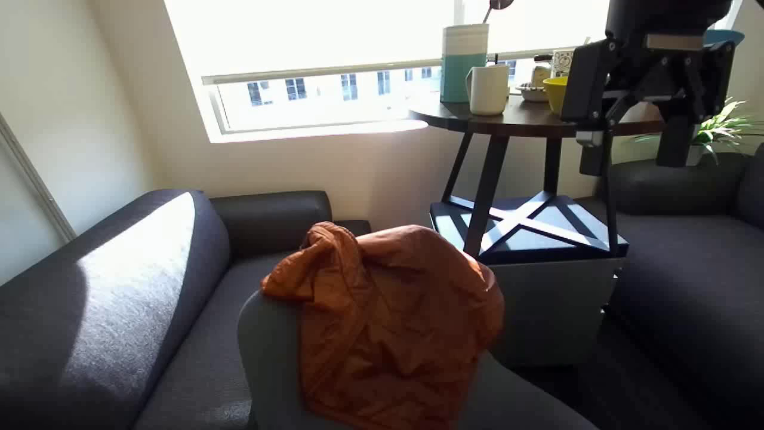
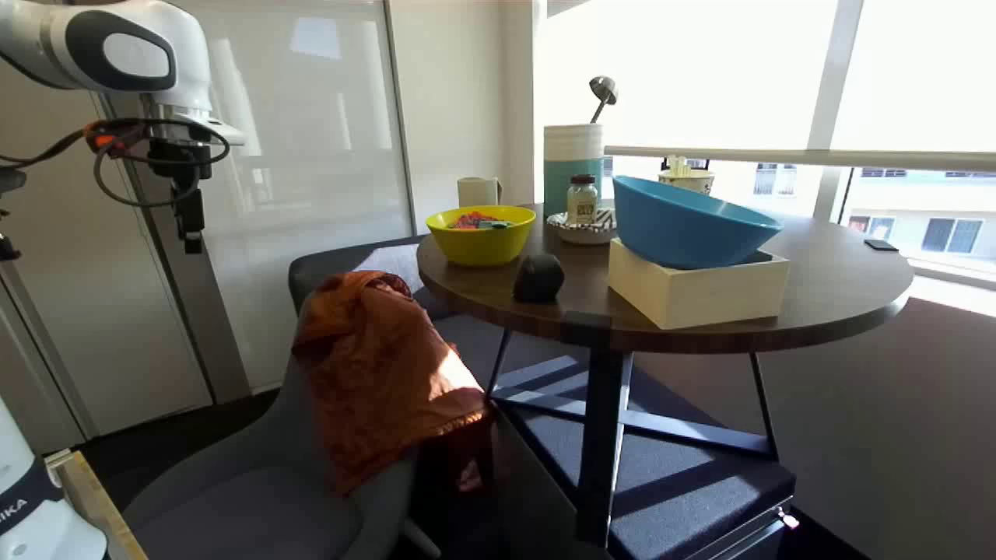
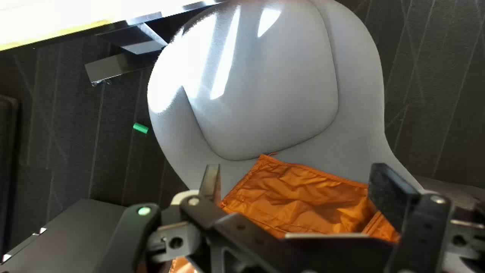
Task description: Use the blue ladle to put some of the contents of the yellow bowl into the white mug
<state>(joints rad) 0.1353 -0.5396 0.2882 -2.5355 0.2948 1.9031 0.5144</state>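
The bright yellow bowl (image 2: 480, 245) stands on a round dark table and holds red and pink bits plus a small grey-teal piece, too small to identify. It also shows in an exterior view (image 1: 555, 94), partly behind my gripper. The white mug (image 1: 489, 89) stands upright at the table's edge; in an exterior view it is partly behind the bowl (image 2: 470, 191). No clearly blue ladle shows; a dark grey ladle (image 2: 603, 89) stands in a tall teal-and-white container (image 2: 573, 167). My gripper (image 3: 303, 185) is open and empty, in the air away from the table. It shows in both exterior views (image 1: 634, 158) (image 2: 191, 239).
A wide blue bowl (image 2: 685, 225) leans on a cream box (image 2: 700, 295). A dark rounded object (image 2: 538, 278) and a jar (image 2: 581, 200) on a patterned dish (image 2: 580, 233) share the round table (image 2: 840, 257). A grey chair (image 3: 276, 83) with an orange cloth (image 3: 303, 197) lies below my gripper.
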